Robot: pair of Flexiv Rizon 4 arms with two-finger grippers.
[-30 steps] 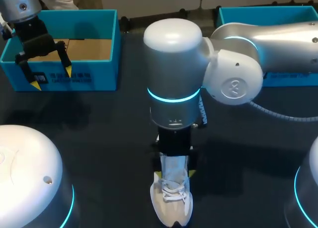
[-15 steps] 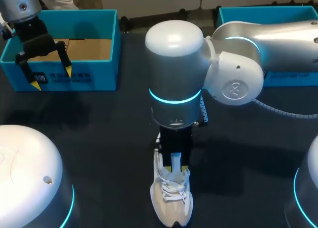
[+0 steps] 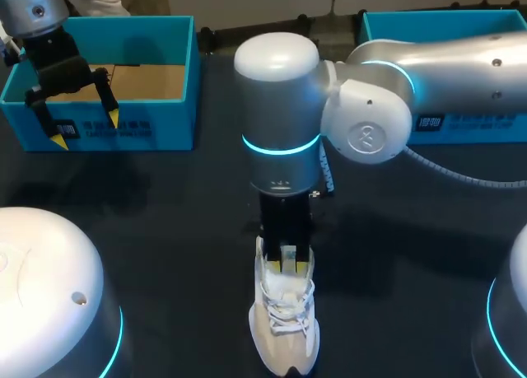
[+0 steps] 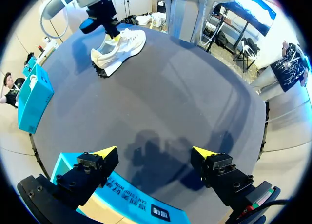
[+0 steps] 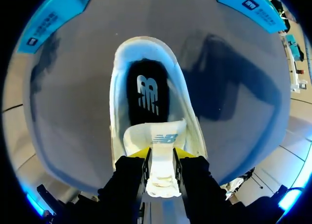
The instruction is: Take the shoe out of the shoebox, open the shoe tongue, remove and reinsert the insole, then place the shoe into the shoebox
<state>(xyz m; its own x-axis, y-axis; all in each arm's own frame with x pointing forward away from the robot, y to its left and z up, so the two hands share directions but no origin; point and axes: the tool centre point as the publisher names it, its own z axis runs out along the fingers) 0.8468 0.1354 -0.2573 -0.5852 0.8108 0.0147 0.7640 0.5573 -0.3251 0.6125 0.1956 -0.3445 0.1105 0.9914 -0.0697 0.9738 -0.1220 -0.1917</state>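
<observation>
A white lace-up shoe stands upright on the dark table near its front edge, toe toward the front. My right gripper points down over the shoe's opening, shut on the white tongue, which is pulled up between the yellow tips. In the right wrist view the dark insole lies flat inside the shoe. My left gripper hangs open and empty at the front wall of the blue shoebox at the back left. The left wrist view shows that gripper wide open, with the shoe far ahead.
A second blue box stands at the back right, partly behind my right arm. Its side also shows in the left wrist view as a blue box. Dark table surface lies between the shoebox and the shoe.
The right gripper's fingers have narrowed and shut on the shoe tongue, and the tongue now stands up between them. The left arm has not moved.
</observation>
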